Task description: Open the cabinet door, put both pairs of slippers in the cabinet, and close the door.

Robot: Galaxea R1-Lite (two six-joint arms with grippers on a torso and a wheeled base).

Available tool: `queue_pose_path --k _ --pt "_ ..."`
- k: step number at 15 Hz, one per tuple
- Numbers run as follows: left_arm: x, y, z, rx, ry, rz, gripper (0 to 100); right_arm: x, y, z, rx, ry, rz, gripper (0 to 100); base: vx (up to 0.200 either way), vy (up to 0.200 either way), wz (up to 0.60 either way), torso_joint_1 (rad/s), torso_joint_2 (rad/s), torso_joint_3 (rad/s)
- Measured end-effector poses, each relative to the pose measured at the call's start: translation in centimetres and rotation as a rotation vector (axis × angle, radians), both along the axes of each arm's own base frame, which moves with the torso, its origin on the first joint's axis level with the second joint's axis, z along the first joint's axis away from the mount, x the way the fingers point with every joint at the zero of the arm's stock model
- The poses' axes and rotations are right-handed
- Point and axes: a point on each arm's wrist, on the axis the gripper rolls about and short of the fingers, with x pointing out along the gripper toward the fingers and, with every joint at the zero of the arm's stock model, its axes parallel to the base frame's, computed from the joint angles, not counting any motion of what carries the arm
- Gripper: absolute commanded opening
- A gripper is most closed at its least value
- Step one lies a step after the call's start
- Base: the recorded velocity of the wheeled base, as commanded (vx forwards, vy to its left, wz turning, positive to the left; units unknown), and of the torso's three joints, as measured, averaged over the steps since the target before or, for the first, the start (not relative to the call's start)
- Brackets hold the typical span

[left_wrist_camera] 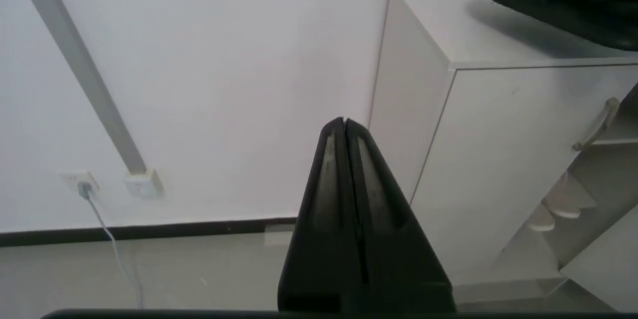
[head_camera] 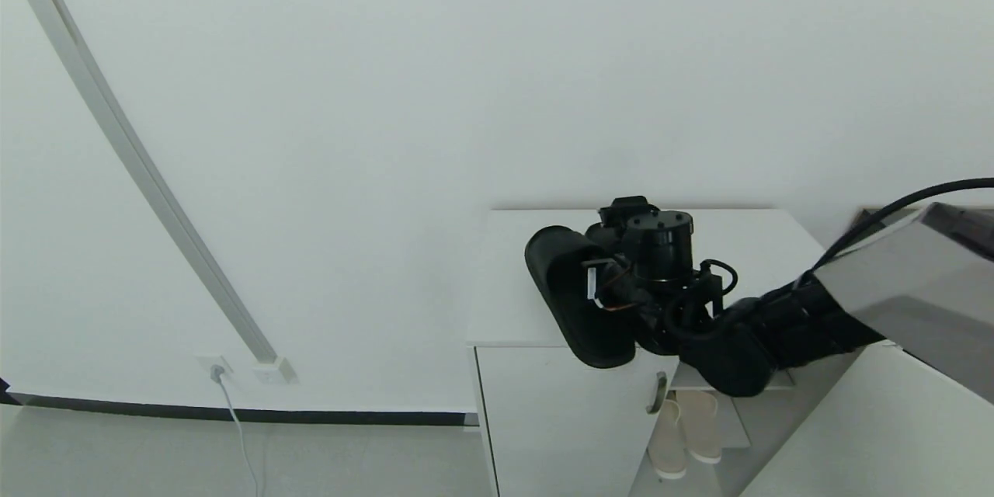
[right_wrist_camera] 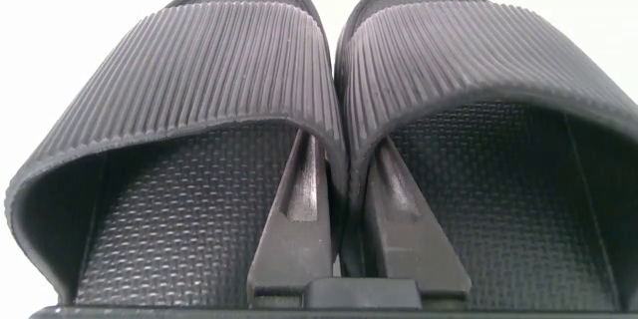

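The right gripper held the pair of black slippers over the top of the white cabinet, its jaws pinching the two inner edges together. A beige pair sat on a shelf in the cabinet's open side. The left gripper hung near the cabinet with its jaws pressed together.

Flat, bright light washes the wall evenly. Beneath the right pincer the black slippers cast a soft shadow on the cabinet top; the wall conduit bows with distortion.
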Motion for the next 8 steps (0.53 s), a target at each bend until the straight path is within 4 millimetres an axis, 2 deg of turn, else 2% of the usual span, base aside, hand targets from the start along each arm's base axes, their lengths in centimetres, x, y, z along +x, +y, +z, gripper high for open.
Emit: queue_pose_path --k 6,8 --pt "0.0 0.0 0.0 0.000 0.000 0.000 0 -10.7 -3.7 2.9 -0.010 0.034 0.178 0 0.000 0.000 0.00 0.000 0.00 0.000" --pt "0.0 0.0 0.0 0.000 0.000 -0.001 0 -13.5 -4.5 3.3 -0.023 0.054 0.225 0 0.000 0.000 0.00 0.000 0.00 0.000"
